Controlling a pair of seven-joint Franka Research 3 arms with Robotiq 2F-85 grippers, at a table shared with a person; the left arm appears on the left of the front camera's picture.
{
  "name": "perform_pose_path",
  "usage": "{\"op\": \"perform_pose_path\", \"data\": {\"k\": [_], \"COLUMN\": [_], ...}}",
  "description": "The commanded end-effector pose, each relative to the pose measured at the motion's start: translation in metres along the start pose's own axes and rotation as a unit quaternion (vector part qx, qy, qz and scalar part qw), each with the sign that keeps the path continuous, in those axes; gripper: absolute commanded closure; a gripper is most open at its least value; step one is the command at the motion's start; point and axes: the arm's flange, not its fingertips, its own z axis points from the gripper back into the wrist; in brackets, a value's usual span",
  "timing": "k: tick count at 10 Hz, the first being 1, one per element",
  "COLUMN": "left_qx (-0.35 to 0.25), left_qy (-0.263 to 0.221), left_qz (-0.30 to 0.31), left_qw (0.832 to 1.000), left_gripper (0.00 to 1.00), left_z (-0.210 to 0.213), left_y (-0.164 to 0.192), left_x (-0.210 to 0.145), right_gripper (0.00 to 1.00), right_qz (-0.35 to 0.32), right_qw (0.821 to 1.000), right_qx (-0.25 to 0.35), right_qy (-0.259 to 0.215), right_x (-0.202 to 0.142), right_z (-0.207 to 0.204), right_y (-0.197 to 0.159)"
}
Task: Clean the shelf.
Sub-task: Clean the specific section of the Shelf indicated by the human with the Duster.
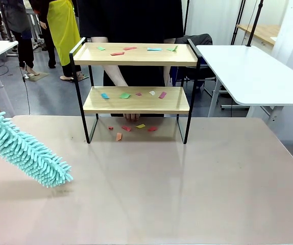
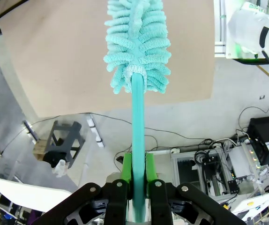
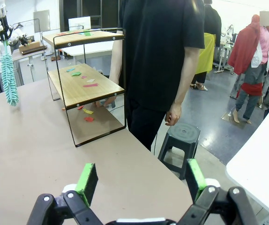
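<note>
shelf far-centre on table | scraps on both its levels and beneath | duster left, nearer

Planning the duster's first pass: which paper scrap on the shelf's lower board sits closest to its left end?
The blue scrap, the leftmost one on the lower board. The green scrap beside it and the rest lie further right.

Seeing a white table standing to the right, a dark stool sitting on the floor, possibly a chair standing beside that table.
</note>
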Motion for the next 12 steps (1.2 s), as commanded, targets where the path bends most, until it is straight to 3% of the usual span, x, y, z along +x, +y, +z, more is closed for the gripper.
{"op": "perform_pose_path", "data": {"k": [1,4,5,7,9,12], "left_qx": [0.0,0.0,-0.003,0.032,0.067,0.054], "left_qy": [0.0,0.0,-0.017,-0.101,-0.192,-0.269], "left_qz": [-0.005,0.0,0.029,0.022,0.038,0.084], "left_qw": [1.0,1.0,0.999,0.994,0.978,0.958], "left_gripper": [0.87,0.87,0.87,0.87,0.87,0.87], "left_z": [0.0,0.0,0.0,-0.004,-0.009,-0.024], "left_y": [-0.001,0.0,0.013,0.015,0.012,0.011], "left_x": [0.0,0.0,0.011,0.043,0.074,0.133], "right_gripper": [0.0,0.0,0.0,0.0,0.0,0.0], "right_qz": [0.003,0.003,0.003,0.003,0.003,0.003], "right_qw": [1.0,1.0,1.0,1.0,1.0,1.0], "right_qx": [0.0,0.0,0.0,0.0,0.0,0.0], "right_qy": [-0.002,-0.002,-0.002,-0.002,-0.002,-0.002], "right_x": [0.003,0.003,0.003,0.003,0.003,0.003], "right_z": [-0.001,-0.001,-0.001,-0.001,-0.001,-0.001], "right_y": [0.0,0.0,0.0,0.0,0.0,0.0]}}
